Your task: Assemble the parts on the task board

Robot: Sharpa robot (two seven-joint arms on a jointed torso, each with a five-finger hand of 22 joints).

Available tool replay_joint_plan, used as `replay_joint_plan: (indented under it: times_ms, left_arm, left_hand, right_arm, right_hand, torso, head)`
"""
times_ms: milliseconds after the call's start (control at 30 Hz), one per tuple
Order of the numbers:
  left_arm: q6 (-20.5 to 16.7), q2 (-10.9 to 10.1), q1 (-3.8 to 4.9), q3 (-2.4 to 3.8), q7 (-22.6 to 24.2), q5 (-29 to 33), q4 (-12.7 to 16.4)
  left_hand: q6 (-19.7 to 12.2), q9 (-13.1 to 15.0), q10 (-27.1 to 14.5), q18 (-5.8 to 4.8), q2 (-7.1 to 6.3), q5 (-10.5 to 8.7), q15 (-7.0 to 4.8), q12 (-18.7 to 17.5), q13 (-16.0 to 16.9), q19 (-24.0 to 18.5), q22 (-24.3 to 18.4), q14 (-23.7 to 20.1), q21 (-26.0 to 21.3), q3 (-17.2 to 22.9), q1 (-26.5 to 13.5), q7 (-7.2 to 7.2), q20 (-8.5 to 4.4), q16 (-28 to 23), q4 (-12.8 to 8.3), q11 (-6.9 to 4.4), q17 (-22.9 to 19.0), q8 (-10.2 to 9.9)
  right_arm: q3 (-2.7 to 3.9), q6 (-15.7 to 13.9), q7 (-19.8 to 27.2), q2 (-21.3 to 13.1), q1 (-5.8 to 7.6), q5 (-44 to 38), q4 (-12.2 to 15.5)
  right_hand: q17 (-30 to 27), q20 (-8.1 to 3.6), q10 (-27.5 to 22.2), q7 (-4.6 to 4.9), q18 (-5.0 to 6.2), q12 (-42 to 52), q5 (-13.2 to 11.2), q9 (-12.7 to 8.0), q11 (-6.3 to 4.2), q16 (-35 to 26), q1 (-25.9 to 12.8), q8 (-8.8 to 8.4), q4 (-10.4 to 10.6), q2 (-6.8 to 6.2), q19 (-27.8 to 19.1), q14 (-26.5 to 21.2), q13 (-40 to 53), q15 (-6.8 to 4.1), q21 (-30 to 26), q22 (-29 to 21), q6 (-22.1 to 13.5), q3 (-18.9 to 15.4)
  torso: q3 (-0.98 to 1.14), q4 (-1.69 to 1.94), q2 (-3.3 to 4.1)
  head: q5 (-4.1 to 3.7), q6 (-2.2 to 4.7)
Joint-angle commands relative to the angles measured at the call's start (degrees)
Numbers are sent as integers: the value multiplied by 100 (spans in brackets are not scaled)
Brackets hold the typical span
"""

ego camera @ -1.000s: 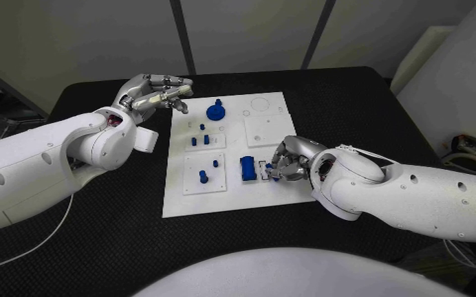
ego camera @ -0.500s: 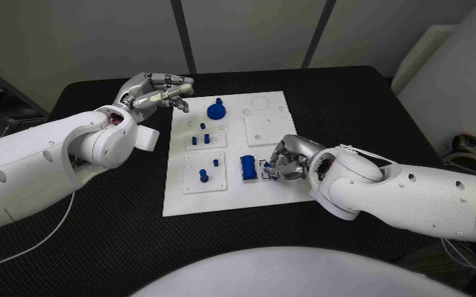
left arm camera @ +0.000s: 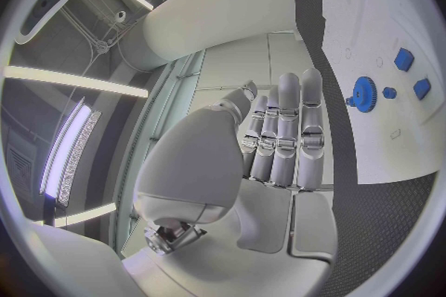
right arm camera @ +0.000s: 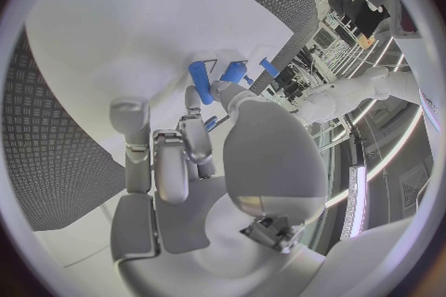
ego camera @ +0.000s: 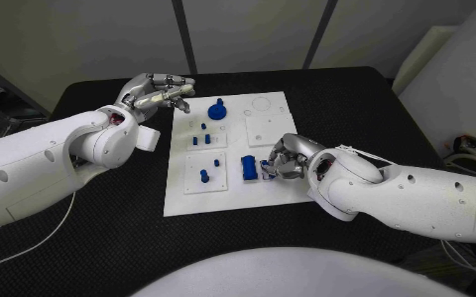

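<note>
Head view: white board (ego camera: 230, 197) at table centre; right hand (ego camera: 285, 161) at its 4 o'clock, fingers closed round a small blue piece (ego camera: 265, 167); left hand (ego camera: 156, 93) at 10 o'clock, fingers nearly straight, empty. Left wrist view: blue gear (left arm camera: 363, 94) on board. Right wrist view: fingers (right arm camera: 192, 135) beside blue block (right arm camera: 201, 82).

task board (ego camera: 234, 197): smooth matt white plastic, looks like | parts (ego camera: 248, 167): blue plastic, slight sheen | desk (ego camera: 337, 101): black, rough textured mat | robot hand (ego camera: 283, 160): silvery metal look | arms (ego camera: 417, 197): glossy white shell
</note>
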Motion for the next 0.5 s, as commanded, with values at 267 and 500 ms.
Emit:
replay_joint_plan:
  times_ms: [267,500]
  left_arm:
    - [100,3,10,3,-17,10,8]
    - [120,0,10,3,-34,10,12]
  left_hand:
    - [-27,-10,-29,-27,-20,26,9,34,-5,4,4,-25,-10,33,38,21,-8,-34,-8,-4,-5,6]
    - [-27,-10,-29,-27,-20,26,9,34,-5,4,4,-25,-10,33,38,21,-8,-34,-8,-4,-5,6]
  right_arm:
    - [2,167,2,44,8,-139,-91]
    - [3,327,-42,81,10,-210,-126]
  right_hand:
    - [1135,18,193,-43,-67,20,169,219,-162,7,-472,87,301,-42,35,490,145,-26,0,-19,10,-340]
    - [1127,13,193,-60,-66,24,245,265,-173,1,-566,139,378,-37,37,488,149,-35,-10,-22,36,-567]
  torso:
    - [-4,3,1]
    - [-3,2,1]
  head:
    - [12,-10]
    - [19,-27]
